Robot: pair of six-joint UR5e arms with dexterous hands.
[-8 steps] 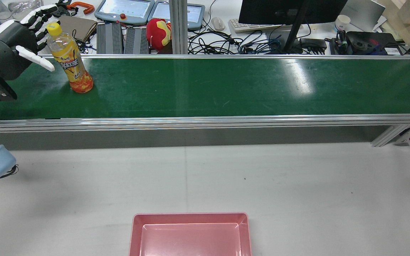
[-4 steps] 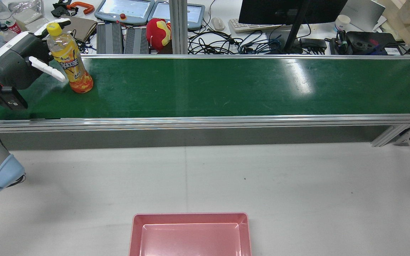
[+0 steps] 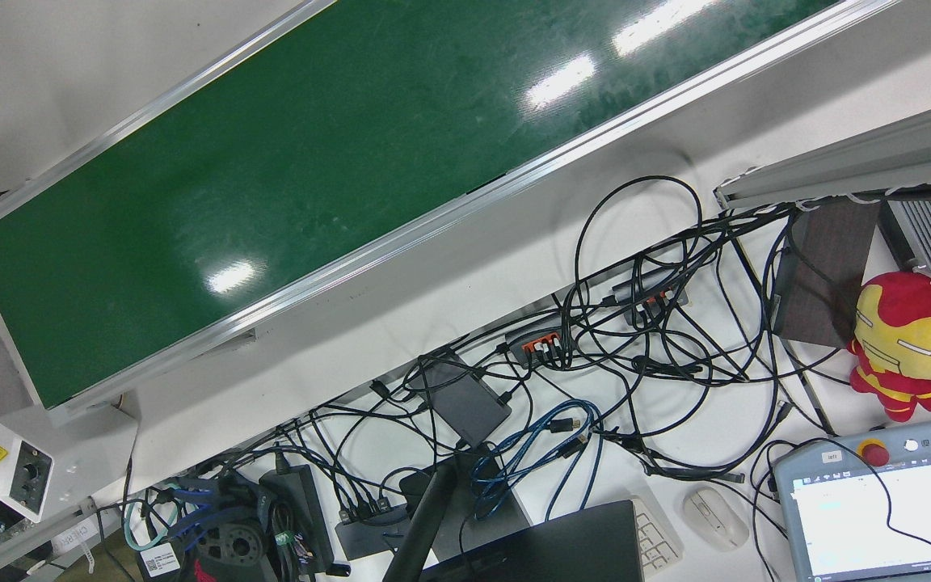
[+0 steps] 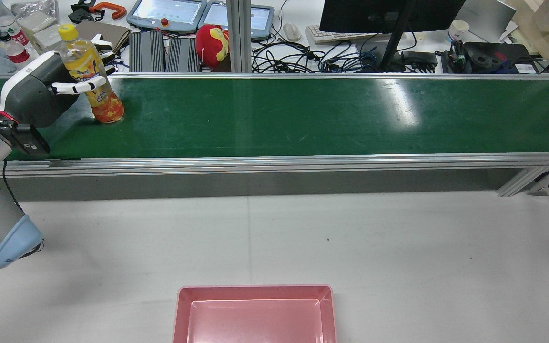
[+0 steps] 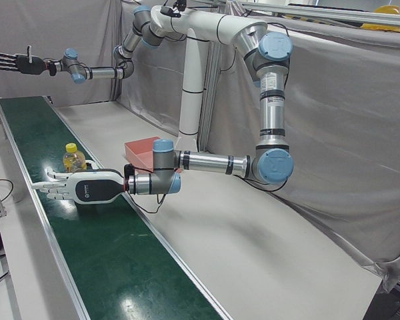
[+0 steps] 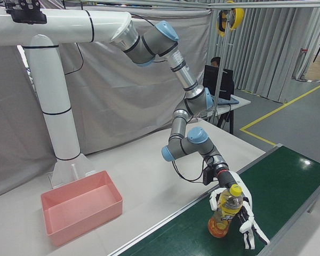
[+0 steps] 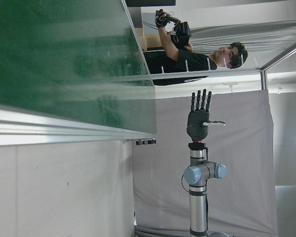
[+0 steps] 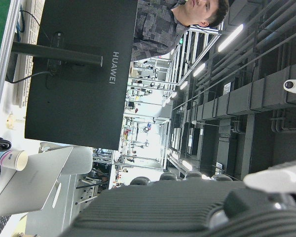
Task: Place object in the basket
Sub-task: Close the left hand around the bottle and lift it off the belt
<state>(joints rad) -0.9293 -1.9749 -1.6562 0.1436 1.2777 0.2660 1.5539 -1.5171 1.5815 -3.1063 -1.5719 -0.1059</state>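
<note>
A yellow-capped bottle of orange drink (image 4: 84,62) stands slightly tilted at the left end of the green belt (image 4: 303,114); it also shows in the side views (image 5: 73,159) (image 6: 226,210). My left hand (image 4: 36,95) (image 5: 87,189) (image 6: 245,213) clasps it. The thumb is bent across the bottle's front, and the fingers behind it are still fairly straight. The pink basket (image 4: 255,290) (image 5: 141,150) (image 6: 80,205) sits empty at the near table edge. My right hand (image 5: 17,62) (image 7: 200,116) is open, raised high over the belt's other end.
Aluminium rails (image 4: 274,164) edge the belt. Beyond it is a cluttered desk with a red plush toy (image 4: 212,43), a monitor (image 4: 389,14), cables (image 3: 635,323) and water bottles (image 4: 5,21). White tabletop (image 4: 303,238) lies between belt and basket.
My left hand moved right and down onto the bottle. Its thumb curled across the front. The bottle tipped a little, its cap shifting up and left.
</note>
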